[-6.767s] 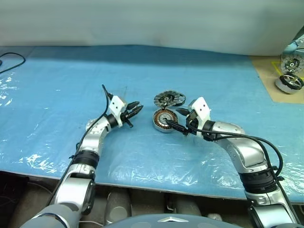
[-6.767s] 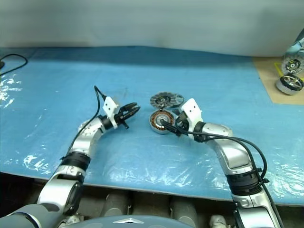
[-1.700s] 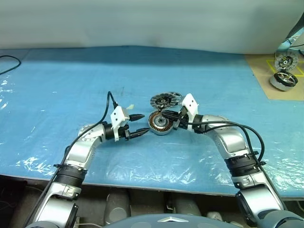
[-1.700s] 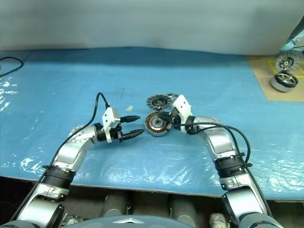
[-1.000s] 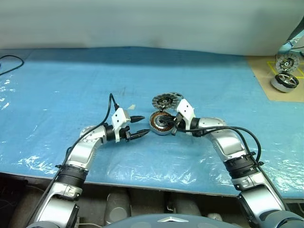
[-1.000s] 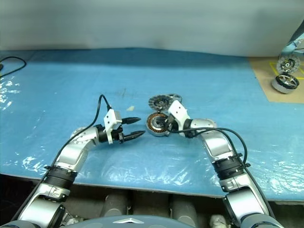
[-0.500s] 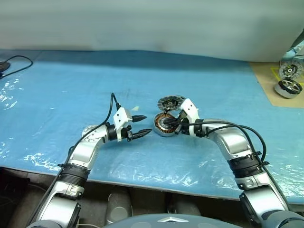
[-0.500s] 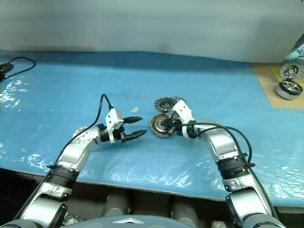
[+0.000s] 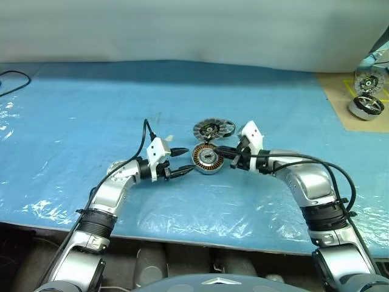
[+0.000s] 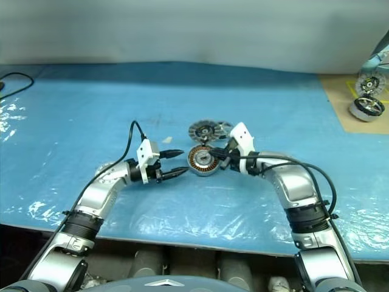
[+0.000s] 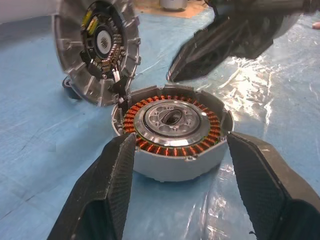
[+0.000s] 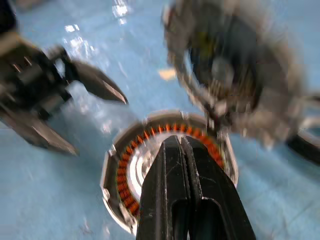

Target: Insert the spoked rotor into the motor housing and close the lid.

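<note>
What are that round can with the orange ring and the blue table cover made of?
The motor housing looks like dull grey cast metal; the orange ring inside seems to be copper wire windings, shiny and ribbed. The table cover looks like thin clear plastic film laid on blue, judging by its wrinkles and glare.
</note>
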